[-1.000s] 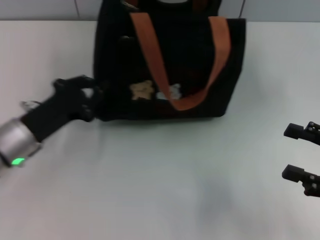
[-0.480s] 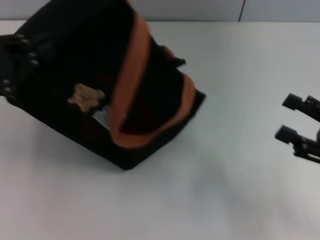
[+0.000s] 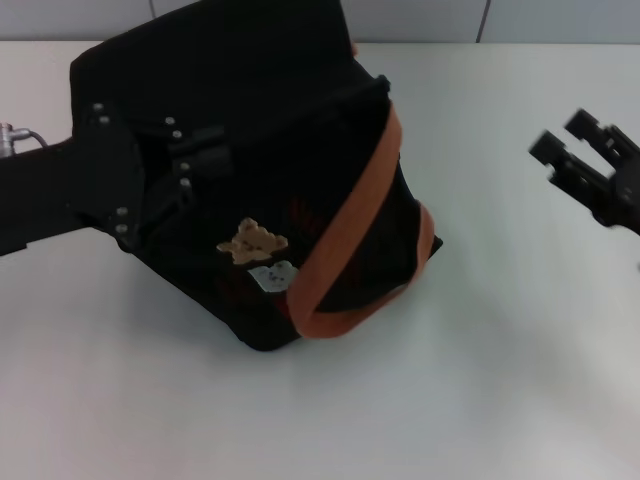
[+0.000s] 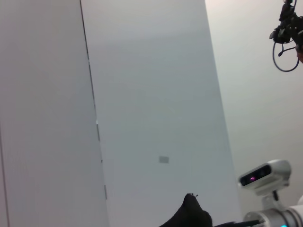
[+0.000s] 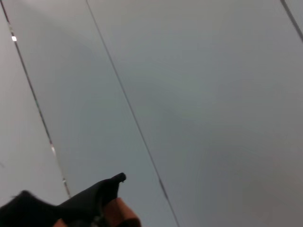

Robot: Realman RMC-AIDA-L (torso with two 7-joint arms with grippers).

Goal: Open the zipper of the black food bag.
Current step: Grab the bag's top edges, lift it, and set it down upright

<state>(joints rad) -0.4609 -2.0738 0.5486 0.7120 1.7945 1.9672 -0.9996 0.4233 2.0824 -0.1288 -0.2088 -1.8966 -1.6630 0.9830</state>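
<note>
While the left arm reached in low from the left edge of the head view, its left gripper [image 3: 165, 185] sat pressed into the near left side of the black food bag [image 3: 250, 170], black hardware against black cloth. Its fingers were clamped on fabric; screws and the housing showed too. The bag stood tilted on the white tabletop [image 3: 420, 400], left of centre, one corner pointing toward the robot, upper left part cut off by the frame top. An orange-brown strap [image 3: 350, 250] draped down the right face and looped at the lower corner. A tan bear patch [image 3: 250, 240] and a white patch [image 3: 273, 276] just below it showed on the near face. The zipper could not be made out; a dark seam ran along the upper edge, no pull tab visible. The right gripper [image 3: 572, 138] hung over the tabletop at the right edge, well apart from the bag, fingers spread, arm cut off by the frame. The left wrist view looked up at a pale panelled wall [image 4: 151, 94], with a dark tip of fabric [image 4: 191, 215] at the bottom. The right wrist view showed the same kind of wall, plus a dark shape with a bit of orange in one corner, too little to identify.
</note>
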